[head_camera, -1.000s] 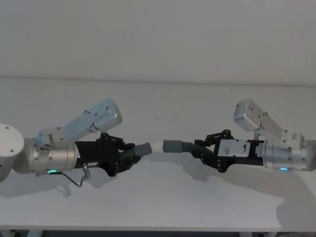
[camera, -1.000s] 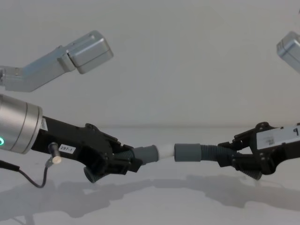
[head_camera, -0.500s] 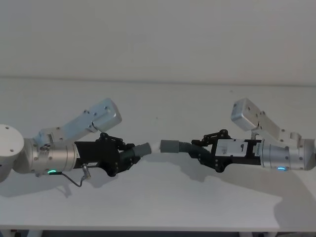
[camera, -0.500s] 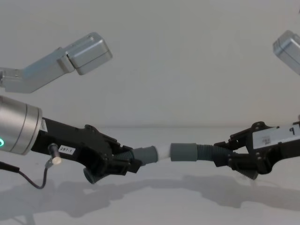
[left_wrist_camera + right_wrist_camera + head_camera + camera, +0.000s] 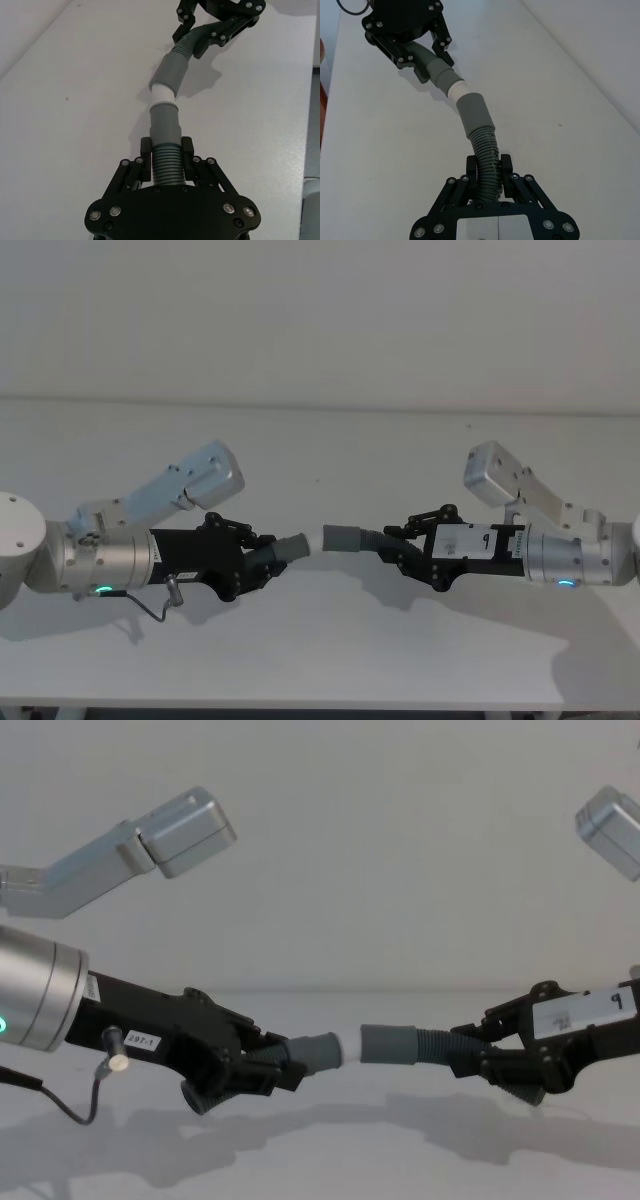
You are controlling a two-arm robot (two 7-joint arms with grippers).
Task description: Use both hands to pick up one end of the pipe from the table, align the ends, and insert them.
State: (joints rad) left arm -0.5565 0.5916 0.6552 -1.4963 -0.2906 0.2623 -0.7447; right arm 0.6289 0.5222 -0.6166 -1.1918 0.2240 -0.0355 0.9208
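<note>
The left end effector point(image 5: 262, 560) reaches in from the left above the white tabletop point(image 5: 320, 650), its fingers point(image 5: 187, 148) clamped on the ribbed middle of the left pipe piece point(image 5: 287, 546). In the chest view that piece's rear end sticks out below and behind the black fingers. Its smooth grey cuff point(image 5: 317, 1051) points toward the centre, and a short white tip point(image 5: 162, 94) pokes out of it.

That white tip meets the open mouth of the right pipe piece point(image 5: 352, 538); the left wrist view shows the tip just entering the facing cuff point(image 5: 171, 73) at a slight angle, though how deep it sits is hidden inside the cuff. A narrow white band remains visible between the two grey cuffs.

The right end effector point(image 5: 407, 548) comes in from the right, closed on the ribbed stretch point(image 5: 488, 165) of its piece, whose far end sticks out below the fingers point(image 5: 506, 166). Both pieces hang clear of the tabletop, shadows beneath them.
</note>
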